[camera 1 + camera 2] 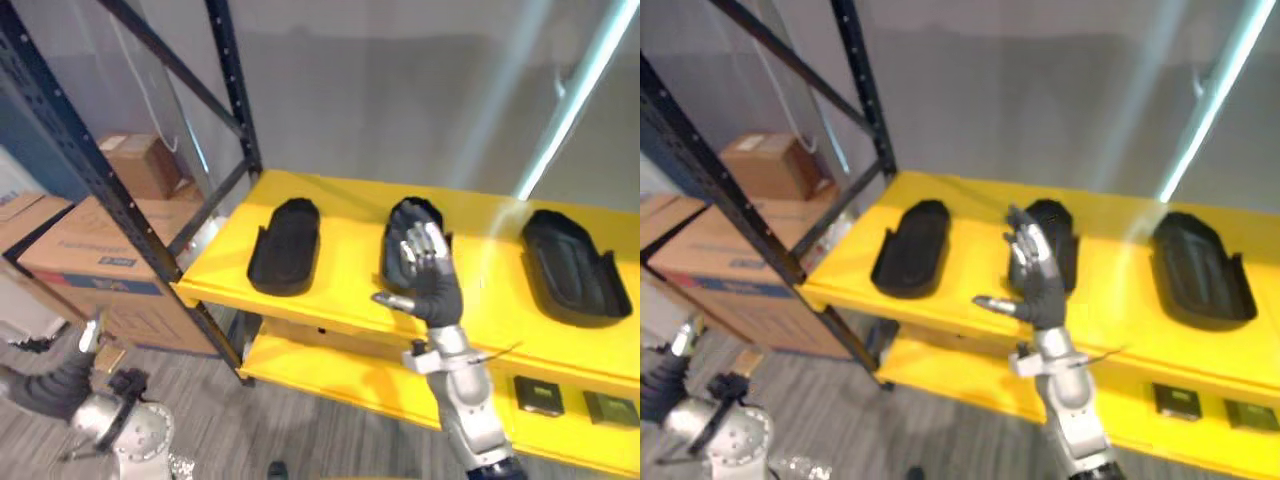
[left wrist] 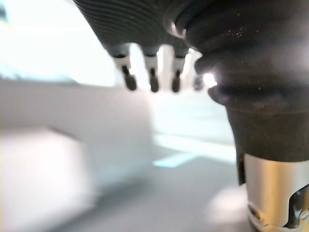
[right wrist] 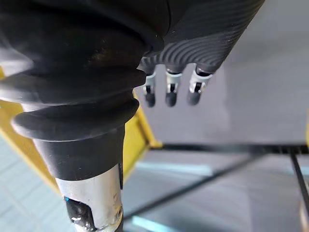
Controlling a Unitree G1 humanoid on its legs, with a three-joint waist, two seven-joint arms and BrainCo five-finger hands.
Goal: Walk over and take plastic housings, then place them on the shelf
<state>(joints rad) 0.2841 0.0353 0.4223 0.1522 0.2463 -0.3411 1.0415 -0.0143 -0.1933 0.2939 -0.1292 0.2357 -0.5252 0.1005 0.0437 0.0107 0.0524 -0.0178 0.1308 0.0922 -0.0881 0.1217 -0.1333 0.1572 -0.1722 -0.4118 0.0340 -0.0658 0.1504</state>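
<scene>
Three black oval plastic housings (image 1: 285,245) lie in a row, well apart, on the yellow shelf (image 1: 350,250), all clear of its near edge. The right hand (image 1: 425,265) is raised before the middle housing (image 1: 410,210), fingers straight and empty. The left hand (image 1: 62,382) is also raised, open and empty. Bare shelf lies between the housings, and the black steel upright (image 1: 235,90) bounds the left end.

- Bright, even light from above on the yellow shelf (image 1: 340,210); shadows there are soft and faint.
- Two pale streaks of light (image 1: 575,100) slant across the grey wall (image 1: 380,90) at upper right.
- The black plastic housings (image 1: 285,245) carry a dull sheen along their rims.
- Left wrist view: background washed out to white, with a small glare spot on the left robot hand (image 2: 140,24) cover.
- Right wrist view: dimmer, even light.
</scene>
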